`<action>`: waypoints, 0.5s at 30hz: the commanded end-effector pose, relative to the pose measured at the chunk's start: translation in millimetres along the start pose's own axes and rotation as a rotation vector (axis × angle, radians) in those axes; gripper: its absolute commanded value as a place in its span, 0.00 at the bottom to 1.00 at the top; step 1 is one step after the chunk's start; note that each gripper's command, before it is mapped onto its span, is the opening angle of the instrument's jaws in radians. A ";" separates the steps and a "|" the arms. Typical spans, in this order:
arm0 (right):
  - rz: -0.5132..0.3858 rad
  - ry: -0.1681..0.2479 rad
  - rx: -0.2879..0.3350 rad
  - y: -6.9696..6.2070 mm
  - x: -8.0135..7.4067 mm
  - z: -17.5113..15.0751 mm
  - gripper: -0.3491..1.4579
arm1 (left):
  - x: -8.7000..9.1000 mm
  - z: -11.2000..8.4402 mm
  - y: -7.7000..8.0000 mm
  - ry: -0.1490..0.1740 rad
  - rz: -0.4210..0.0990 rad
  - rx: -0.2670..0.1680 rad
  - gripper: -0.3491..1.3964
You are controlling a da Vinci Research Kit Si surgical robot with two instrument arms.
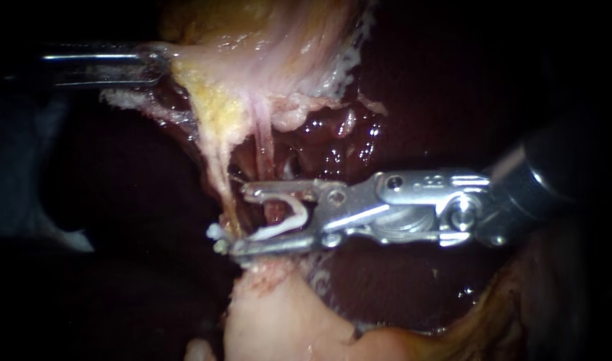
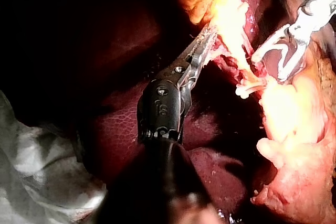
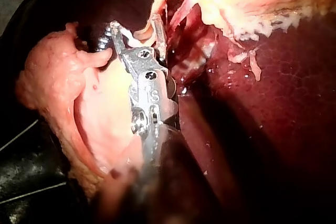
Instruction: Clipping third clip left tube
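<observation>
My right instrument (image 1: 238,222) comes in from the right. Its jaws stand wide apart and hold an open white clip (image 1: 282,224). A reddish tube (image 1: 266,150) runs down from the gallbladder tissue (image 1: 252,53) into the gap of the clip. A thin yellowish strand (image 1: 220,167) to its left passes by the jaw tips. My left instrument (image 1: 160,63) is at the upper left, its jaws shut on the gallbladder's edge, holding it taut. The left wrist view shows those jaws (image 2: 206,39) biting the pale tissue, with the clip (image 2: 269,45) beyond them.
Dark red liver (image 1: 413,100) lies behind and around the tubes. A pale fatty lump (image 1: 272,314) sits just under the lower jaw of my right instrument (image 3: 135,24). A light cloth (image 2: 31,171) lies beside my left instrument's shaft.
</observation>
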 end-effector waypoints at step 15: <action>-0.018 0.002 0.054 2.9 -1.7 1.3 0.47 | 0.0 0.0 0.1 0.000 0.000 -0.002 0.00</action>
